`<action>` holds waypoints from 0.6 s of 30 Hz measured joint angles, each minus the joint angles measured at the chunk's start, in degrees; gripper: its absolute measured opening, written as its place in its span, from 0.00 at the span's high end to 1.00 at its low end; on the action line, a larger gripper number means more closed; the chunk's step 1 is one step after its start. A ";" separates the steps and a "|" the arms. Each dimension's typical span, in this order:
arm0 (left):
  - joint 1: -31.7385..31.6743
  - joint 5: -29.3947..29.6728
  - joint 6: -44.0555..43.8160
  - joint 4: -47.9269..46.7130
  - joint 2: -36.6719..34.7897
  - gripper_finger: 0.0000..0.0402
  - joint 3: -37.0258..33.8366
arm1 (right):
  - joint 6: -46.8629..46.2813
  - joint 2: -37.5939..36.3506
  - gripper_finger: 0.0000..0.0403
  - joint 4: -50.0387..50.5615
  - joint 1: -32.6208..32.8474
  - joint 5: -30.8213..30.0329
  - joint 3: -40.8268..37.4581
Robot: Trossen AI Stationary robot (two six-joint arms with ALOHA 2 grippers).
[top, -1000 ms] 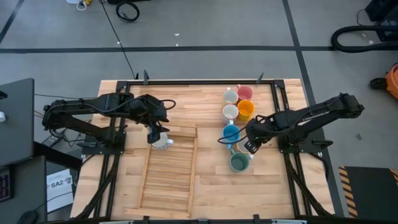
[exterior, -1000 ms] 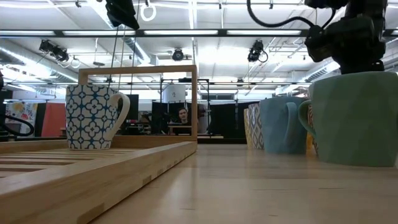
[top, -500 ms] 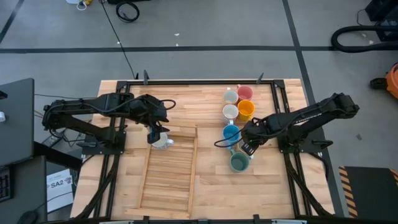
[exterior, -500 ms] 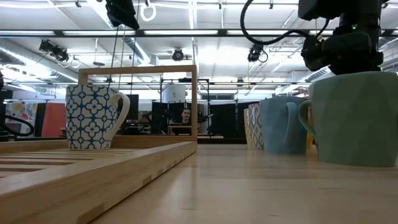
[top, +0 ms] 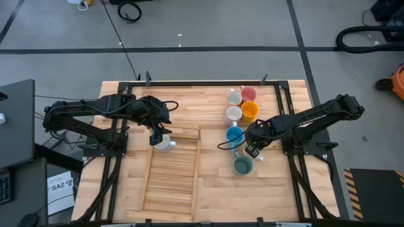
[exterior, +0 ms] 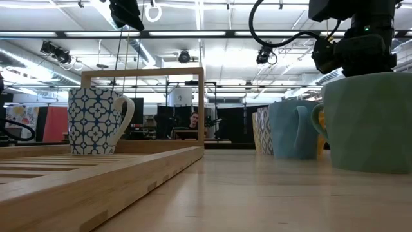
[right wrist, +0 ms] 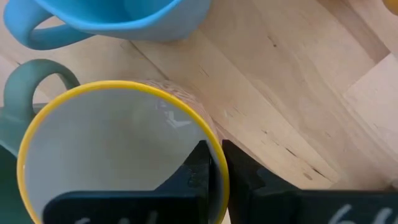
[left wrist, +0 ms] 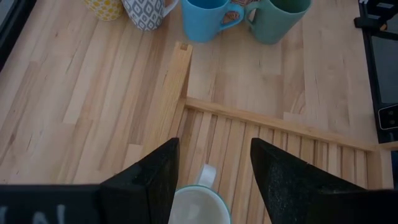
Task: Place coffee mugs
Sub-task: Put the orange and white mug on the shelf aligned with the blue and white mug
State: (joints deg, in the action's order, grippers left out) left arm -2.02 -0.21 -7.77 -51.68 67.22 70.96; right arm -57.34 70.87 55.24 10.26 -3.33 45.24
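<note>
- Right gripper (right wrist: 214, 163) has its jaws pinched on the rim of a yellow-rimmed mug (right wrist: 118, 155), one finger inside the wall, one outside
- That mug sits between the blue mug (top: 234, 135) and the teal-green mug (top: 243, 166), near the right side of the table (top: 208, 94)
- Left gripper (left wrist: 212, 165) hangs with its jaws spread wide over a blue-patterned white mug (exterior: 96, 120), holding nothing
- That patterned mug stands upright at the far end of the slatted wooden tray (top: 170, 183)
- Farther back in the row: two white mugs (top: 233, 113), an orange mug (top: 250, 111) and a pink mug (top: 249, 94), all standing close together
- Beyond the table, a person (exterior: 193, 120) sits in the background of the low view
</note>
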 joint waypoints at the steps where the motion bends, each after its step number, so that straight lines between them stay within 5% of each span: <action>1: 0.02 0.00 0.00 0.00 0.00 0.49 0.00 | 0.02 0.00 0.93 0.08 -0.09 0.02 0.00; 8: 0.01 0.00 0.00 0.00 0.00 0.49 0.00 | 0.55 -1.40 0.93 4.87 -1.44 0.02 2.37; 18: 0.01 0.00 0.00 0.00 0.00 0.49 0.00 | 6.86 -1.49 0.93 18.66 -3.71 -0.18 19.38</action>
State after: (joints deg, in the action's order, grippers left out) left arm -2.01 -0.21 -7.77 -51.68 67.22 70.96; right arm -50.48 69.38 73.90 6.55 -3.52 64.63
